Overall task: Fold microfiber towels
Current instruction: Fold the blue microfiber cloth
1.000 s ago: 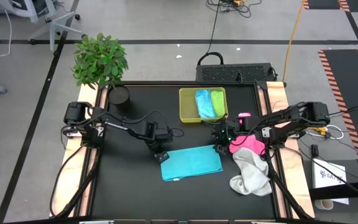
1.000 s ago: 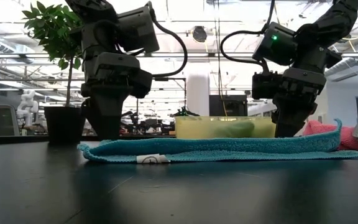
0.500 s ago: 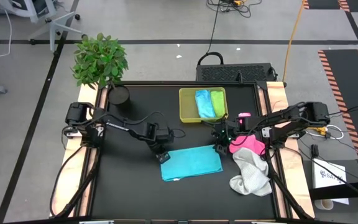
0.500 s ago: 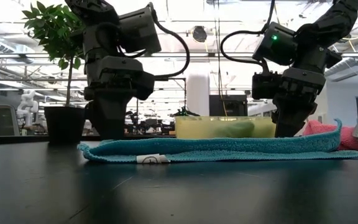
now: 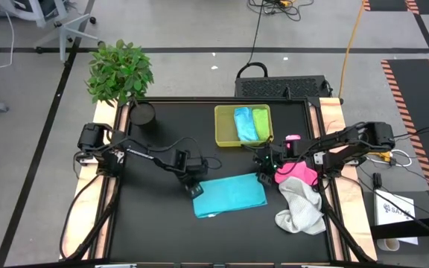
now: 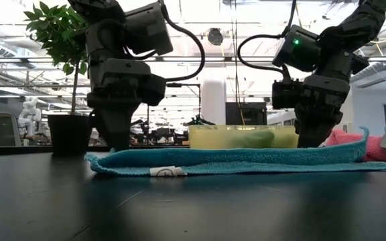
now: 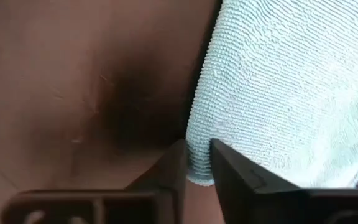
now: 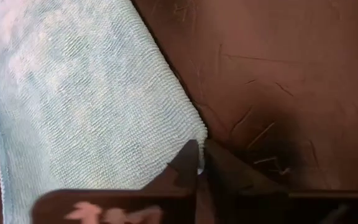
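Left end effector and right end effector each pinch a far corner of the flat teal towel; yellow tray holds blue and green towels

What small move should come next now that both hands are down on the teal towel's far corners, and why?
Probably drag the towel back across the table, away from the near edge. The left hand pinches one far corner of the teal towel, the right hand is shut on the other, and the towel lies flat on the table, already folded once.
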{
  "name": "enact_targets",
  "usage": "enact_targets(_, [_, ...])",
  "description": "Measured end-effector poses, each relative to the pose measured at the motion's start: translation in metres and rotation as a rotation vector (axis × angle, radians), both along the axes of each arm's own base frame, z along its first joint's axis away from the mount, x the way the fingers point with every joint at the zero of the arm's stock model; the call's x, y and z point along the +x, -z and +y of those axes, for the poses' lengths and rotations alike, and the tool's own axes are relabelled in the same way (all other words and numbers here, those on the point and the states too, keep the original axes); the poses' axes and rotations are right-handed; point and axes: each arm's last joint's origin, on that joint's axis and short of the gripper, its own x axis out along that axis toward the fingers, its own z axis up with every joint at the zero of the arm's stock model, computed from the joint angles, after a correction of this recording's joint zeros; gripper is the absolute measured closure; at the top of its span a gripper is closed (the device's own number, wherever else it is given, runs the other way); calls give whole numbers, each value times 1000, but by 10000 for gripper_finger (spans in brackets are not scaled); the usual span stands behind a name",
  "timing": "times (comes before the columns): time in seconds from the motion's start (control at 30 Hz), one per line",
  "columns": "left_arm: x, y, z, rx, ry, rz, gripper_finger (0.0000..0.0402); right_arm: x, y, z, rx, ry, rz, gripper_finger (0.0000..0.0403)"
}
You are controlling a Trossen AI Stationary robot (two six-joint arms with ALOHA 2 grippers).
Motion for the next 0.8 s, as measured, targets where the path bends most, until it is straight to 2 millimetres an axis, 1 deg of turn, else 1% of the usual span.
enact_targets(0.1, [0, 0, 3, 43, -18, -3, 385, 1, 0, -1, -23, 14, -6, 397])
enact_targets(0.13, [0, 0, 4, 56, -23, -4, 392, 1, 0, -1, -40, 29, -10, 395])
enact_targets(0.33, [1, 0, 16, 121, -75, -7, 388, 6, -3, -6, -110, 89, -64, 400])
enact_targets(0.43, [1, 0, 21, 134, -94, -6, 396, 6, -3, -8, -133, 109, -61, 401])
enact_targets(0.53, [1, 0, 24, 153, -111, 0, 391, 6, -3, -8, -135, 111, -60, 401])
enact_targets(0.67, [-6, 0, 26, 184, -114, 59, 389, 2, -2, -8, -134, 107, -19, 402])
enact_targets(0.8, [-12, -4, 26, 209, -112, 90, 396, -2, -7, -9, -176, 119, -12, 402])
